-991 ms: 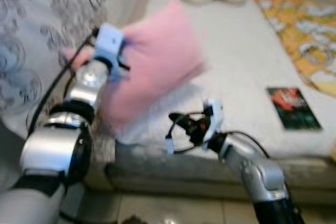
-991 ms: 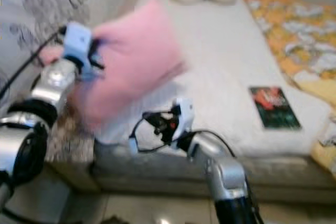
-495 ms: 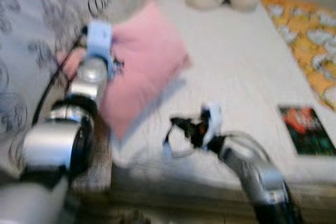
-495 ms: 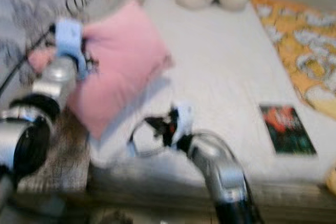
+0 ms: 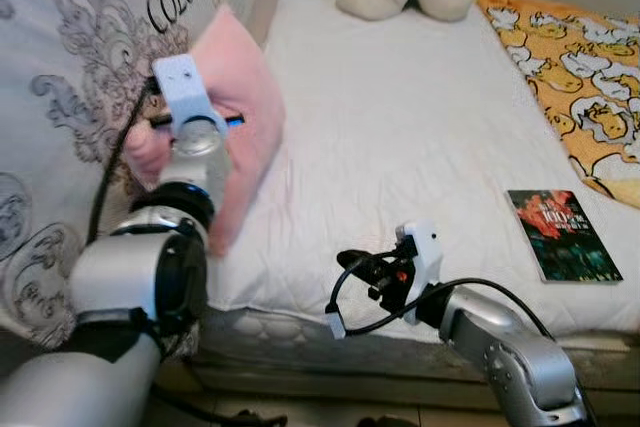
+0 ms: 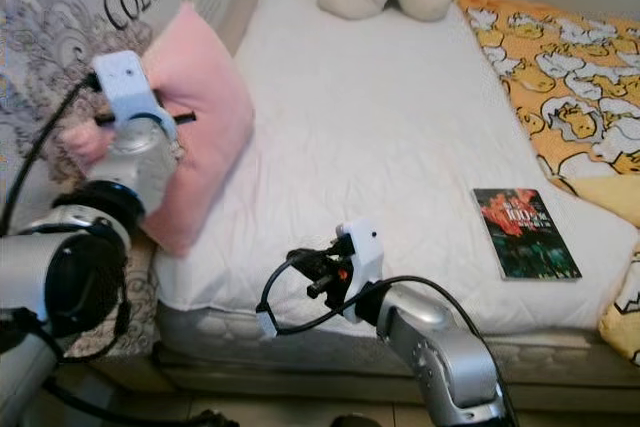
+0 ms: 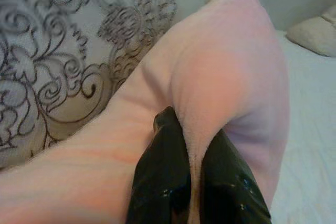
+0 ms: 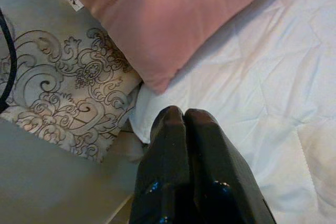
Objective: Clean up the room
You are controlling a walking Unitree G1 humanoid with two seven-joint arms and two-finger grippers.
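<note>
While clamped on a fold of the pink pillow leaning against the patterned bedding at the bed's left side, left pincer; right pincer fully closed, empty, above the mattress edge.

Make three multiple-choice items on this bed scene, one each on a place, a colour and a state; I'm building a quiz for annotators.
1. Where does the book lie?
A. on the white mattress
B. on the floor
C. on the pillow

2. What colour is the pillow?
A. blue
B. pink
C. green

3. What is the left gripper doing?
A. hanging open over the book
B. pinching the pillow's edge
C. holding the plush toy

Answers:
1 A, the book rests flat on the mattress near the orange blanket.
2 B, its cover is pink.
3 B, a pink fold sits between its fingers.
</note>
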